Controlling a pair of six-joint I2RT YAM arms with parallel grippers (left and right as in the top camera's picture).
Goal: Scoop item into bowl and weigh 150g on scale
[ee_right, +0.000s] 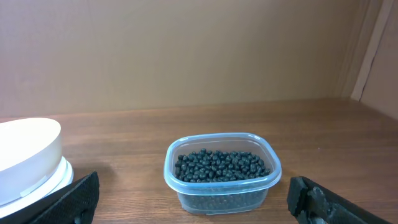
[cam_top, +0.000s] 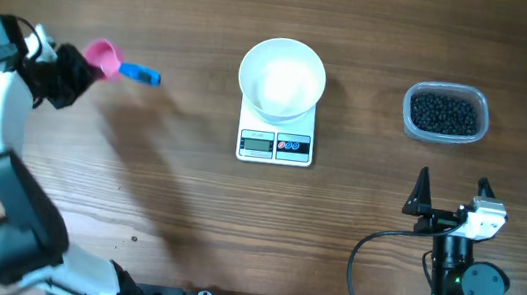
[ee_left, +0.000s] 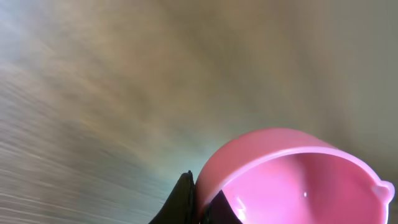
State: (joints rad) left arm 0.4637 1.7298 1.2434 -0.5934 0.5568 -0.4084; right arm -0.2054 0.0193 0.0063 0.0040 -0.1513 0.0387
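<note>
Two pincers are being shown, one at each side of the table (cam_top: pixel 177 197). The left pincer (cam_top: pixel 80 69) is being pressed shut on the pink cup of a scoop (cam_top: pixel 103 57). In the left wrist view its dark fingers (ee_left: pixel 182 200) are being seen against the cup's wall, just under the rim. The scoop's blue handle (cam_top: pixel 139 74) is being pointed away from this pincer, toward the middle of the table. The scoop is being held above the wood, and the surroundings in that view are being blurred.

The right pincer (cam_top: pixel 452 191) is being held wide apart at the near right edge, with nothing between its black fingers (ee_right: pixel 74 199). Beyond it, apart from it, a clear plastic tub (cam_top: pixel 446 114) is being seen upright on the table, and the item (cam_top: pixel 444 111), a heap of tiny glossy black beads, is being held inside that tub.

Well to the left of the tub, at the table's middle, the white bowl (cam_top: pixel 283 74) is being carried upright on the scale (cam_top: pixel 275 145), whose display and buttons are being turned toward the near edge. The scoop and the left pincer are being seen well apart from the bowl, at the far left.
</note>
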